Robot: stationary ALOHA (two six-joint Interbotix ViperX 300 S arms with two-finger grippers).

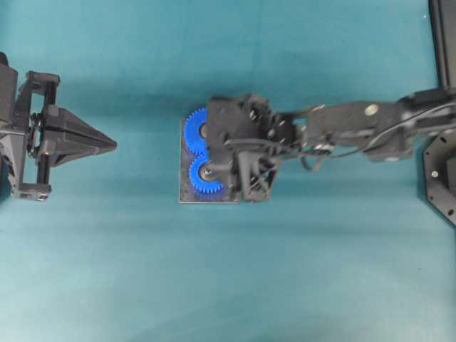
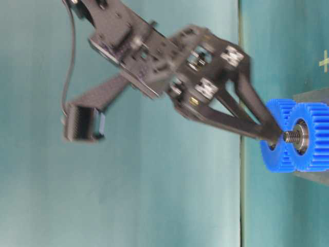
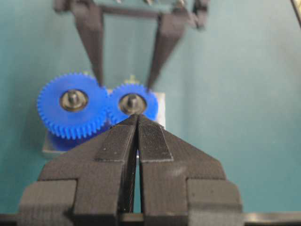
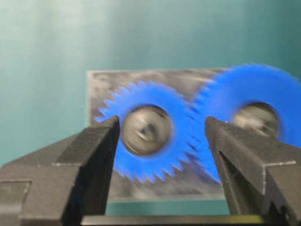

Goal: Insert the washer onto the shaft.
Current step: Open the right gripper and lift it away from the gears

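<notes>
No words, brand names or numbers can be read anywhere in these pictures; the one sign is a small pale plus-shaped cross mark (image 2: 323, 62) on the teal table top (image 2: 277, 51), seen at the edge of the table-level view, and it is cut off by the frame so nothing more of it can be told. The black arm parts, blue gears and grey base plate carry no legible label

Right hand (image 2: 277, 135) fingers at threaded shaft (image 2: 291, 136) tip, beside blue gears (image 2: 313, 135).
</notes>
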